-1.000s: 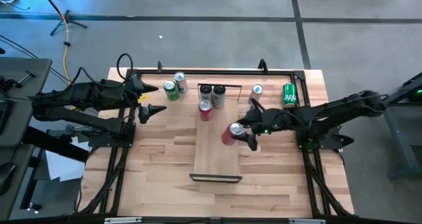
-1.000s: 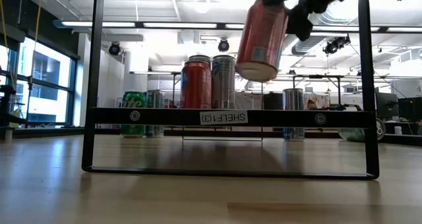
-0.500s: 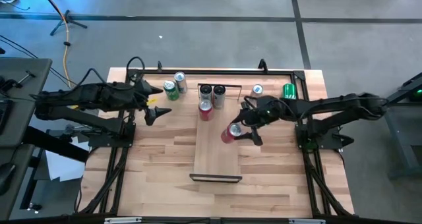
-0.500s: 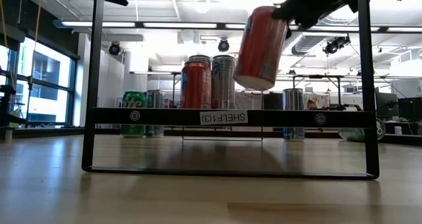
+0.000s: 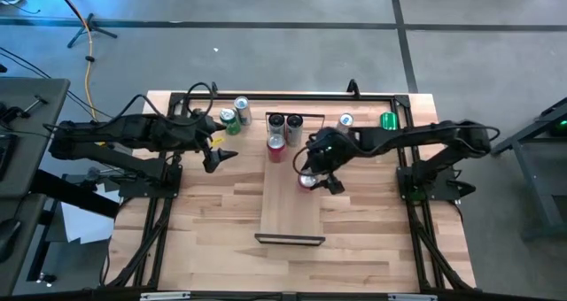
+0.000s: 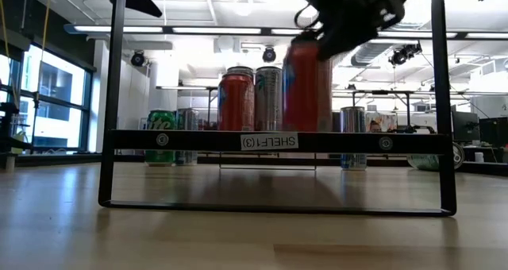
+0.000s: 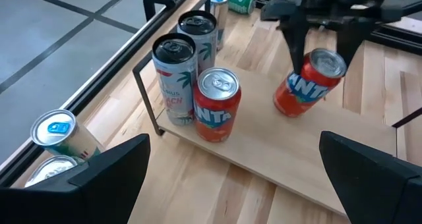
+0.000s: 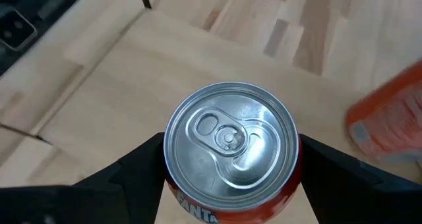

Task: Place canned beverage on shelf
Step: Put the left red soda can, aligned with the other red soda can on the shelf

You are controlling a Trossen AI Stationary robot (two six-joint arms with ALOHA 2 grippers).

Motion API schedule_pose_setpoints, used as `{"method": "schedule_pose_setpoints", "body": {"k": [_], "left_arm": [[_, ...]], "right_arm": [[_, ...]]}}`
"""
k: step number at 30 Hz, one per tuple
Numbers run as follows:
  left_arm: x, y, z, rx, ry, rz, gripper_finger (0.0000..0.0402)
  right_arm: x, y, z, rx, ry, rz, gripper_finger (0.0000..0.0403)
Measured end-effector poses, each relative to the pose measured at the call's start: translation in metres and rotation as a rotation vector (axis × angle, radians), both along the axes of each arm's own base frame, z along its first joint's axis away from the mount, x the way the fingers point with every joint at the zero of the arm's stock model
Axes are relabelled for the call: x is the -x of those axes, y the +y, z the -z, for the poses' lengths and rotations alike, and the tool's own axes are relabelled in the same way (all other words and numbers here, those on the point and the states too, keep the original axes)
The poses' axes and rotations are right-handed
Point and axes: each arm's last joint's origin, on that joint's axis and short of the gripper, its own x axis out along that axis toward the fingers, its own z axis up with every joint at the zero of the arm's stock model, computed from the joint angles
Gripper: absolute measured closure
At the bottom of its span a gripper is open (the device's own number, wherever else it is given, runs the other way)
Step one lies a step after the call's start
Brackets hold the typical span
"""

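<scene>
The shelf (image 5: 288, 208) is a pale board with dark end frames, lying in the middle of the table. At its far end stand a red Fanta can (image 7: 217, 104) and two tall cans (image 7: 175, 79). My right gripper (image 5: 312, 168) is shut on a second red Fanta can (image 7: 308, 83) just over the board, right of the standing red can. The held can also shows in the right wrist view (image 8: 227, 141) and the low view (image 6: 305, 83). My left gripper (image 5: 219, 150) is open and empty above the table, left of the shelf. My right gripper pinches the held can's side wall just below its top rim (image 8: 173, 178) between its two fingers (image 7: 293, 49), one on each side. The fingers come from above, pointing down. The can tilts, its bottom low over the board; whether it touches the board I cannot tell.
A green can (image 5: 229, 118) and a silver can (image 5: 241, 106) stand on the table left of the shelf's far end. A blue-tabbed can (image 5: 345, 120) and another green can (image 5: 388, 120) are to its right. A dark rail runs along the table's far edge (image 5: 283, 95).
My right gripper has carried the red can toward the table's left and down, from above the shelf's right edge to low over the board, and the can has tipped nearer to upright. My left gripper has moved a little toward the shelf.
</scene>
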Motion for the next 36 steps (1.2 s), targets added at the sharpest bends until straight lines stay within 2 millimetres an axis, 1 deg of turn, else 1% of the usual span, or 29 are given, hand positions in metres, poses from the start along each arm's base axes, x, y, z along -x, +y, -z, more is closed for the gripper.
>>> {"method": "schedule_pose_setpoints", "body": {"k": [3,6,11,18,36], "left_arm": [[0.000,0.000,0.000,0.001,0.000,0.000,0.0005],[0.000,0.000,0.000,0.011,-0.003,-0.006,0.0005],[0.000,0.000,0.000,0.021,-0.006,-0.013,0.0005],[0.000,0.000,0.000,0.021,-0.007,-0.014,0.0005],[0.000,0.000,0.000,0.020,-0.007,-0.014,0.0005]], "right_arm": [[-0.009,0.000,0.001,0.004,-0.003,-0.021,0.0120],[-0.013,0.000,0.001,-0.006,-0.003,-0.027,0.0116],[-0.013,0.000,0.001,-0.012,0.000,-0.024,0.0114],[-0.013,-0.001,0.001,-0.034,0.024,0.061,0.0112],[-0.014,-0.003,0.000,-0.015,0.009,0.072,0.0111]]}}
